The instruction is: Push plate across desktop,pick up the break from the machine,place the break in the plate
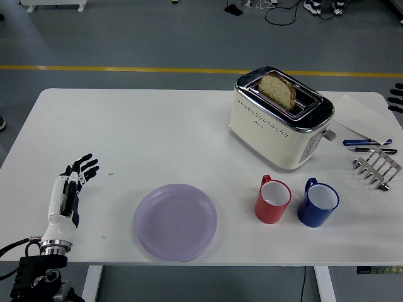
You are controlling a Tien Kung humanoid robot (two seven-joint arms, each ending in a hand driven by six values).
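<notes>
On the white worktop (157, 132), your empty, spread left hand (70, 182) sits far left of the toaster's (280, 119) bread slice (278, 90); it's light and crumbly, so pinch its top edge.

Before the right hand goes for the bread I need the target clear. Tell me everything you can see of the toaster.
The toaster is a two-slot model with a cream body, a shiny chrome top and a cream end with a lever. It stands upright, angled, on the far right part of the white table. One bread slice stands up out of the near slot; the far slot looks empty. A row of small dots runs along its side. Neither hand touches it.
</notes>
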